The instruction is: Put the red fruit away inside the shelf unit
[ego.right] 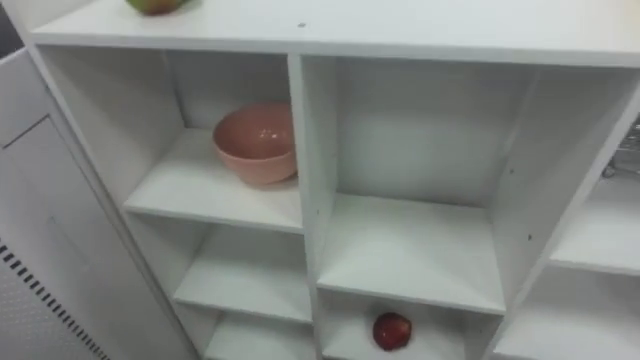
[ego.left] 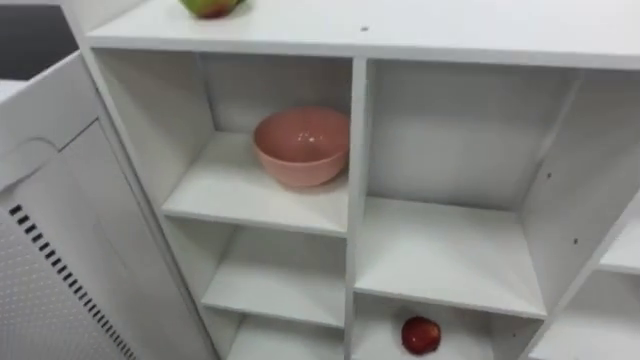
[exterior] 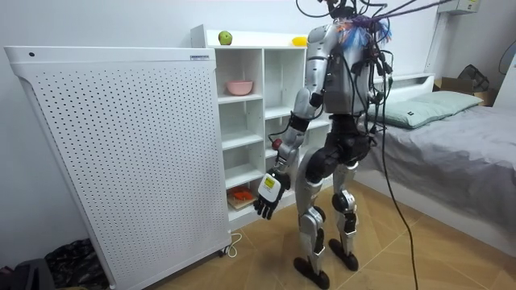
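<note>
Red apple (ego.left: 421,335) loose in low middle compartment of closet (ego.left: 357,180), bare shelf above it. Green apple (ego.left: 210,6) up on top board. Pink bowl (ego.left: 301,147) in upper left compartment, looks empty. Left hand (exterior: 268,196) hangs low beside thigh, fingers relaxed, nothing in them.

Risks:
- nudged apple rolls off shelf lip
- low reach clips divider
- knocked bowl slides

Silver-grey limbs, black torso, hips; dark cables off shoulders; yellow-white tag on black robot hand (exterior: 267,196).
</note>
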### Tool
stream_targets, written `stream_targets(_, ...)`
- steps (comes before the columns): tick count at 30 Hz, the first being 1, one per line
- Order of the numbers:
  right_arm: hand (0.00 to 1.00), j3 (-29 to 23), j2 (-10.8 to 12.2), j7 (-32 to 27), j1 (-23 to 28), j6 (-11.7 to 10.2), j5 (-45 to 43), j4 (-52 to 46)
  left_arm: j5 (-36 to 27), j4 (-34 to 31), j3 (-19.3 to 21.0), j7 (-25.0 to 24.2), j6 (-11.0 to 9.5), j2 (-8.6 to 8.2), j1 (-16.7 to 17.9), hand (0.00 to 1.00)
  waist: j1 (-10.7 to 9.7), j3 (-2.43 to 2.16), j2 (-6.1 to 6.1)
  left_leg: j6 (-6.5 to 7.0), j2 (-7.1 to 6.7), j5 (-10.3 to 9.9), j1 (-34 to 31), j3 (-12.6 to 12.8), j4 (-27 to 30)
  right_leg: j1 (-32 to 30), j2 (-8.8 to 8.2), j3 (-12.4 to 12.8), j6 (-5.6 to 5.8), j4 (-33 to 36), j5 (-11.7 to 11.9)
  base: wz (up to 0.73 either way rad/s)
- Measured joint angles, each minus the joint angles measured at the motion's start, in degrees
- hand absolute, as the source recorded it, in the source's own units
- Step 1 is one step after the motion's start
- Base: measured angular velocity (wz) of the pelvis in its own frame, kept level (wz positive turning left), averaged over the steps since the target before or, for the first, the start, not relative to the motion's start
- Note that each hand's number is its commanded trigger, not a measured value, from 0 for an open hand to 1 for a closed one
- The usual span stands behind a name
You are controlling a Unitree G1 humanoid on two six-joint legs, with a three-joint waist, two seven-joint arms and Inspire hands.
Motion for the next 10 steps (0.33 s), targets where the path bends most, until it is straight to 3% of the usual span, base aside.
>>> stream_targets(5, 0.0, -1.31, 0.87, 1.03, 4.85, -0.21, -1.8, -1.47, 9.01, -2.67, 4.19, -0.21, -0.55, -0.16, 4.31, 0.0, -1.42, -0.12, -0.33, -0.39, 0.16, -0.39, 7.37, 0.39, -2.94, 7.91, 1.43, 0.61, 0.61, -5.12, 1.07, -0.05)
stream_targets(10, 0.0, -2.53, 2.2, 2.02, 8.05, -0.84, -3.98, -3.5, 15.37, -4.91, 7.4, 0.26, -0.53, -0.92, 7.51, 0.0, -1.35, -0.12, -0.29, -0.65, 0.52, -0.7, 12.47, 1.8, -5.34, 12.33, 2.04, 1.41, 0.67, -7.44, 1.67, -0.12)
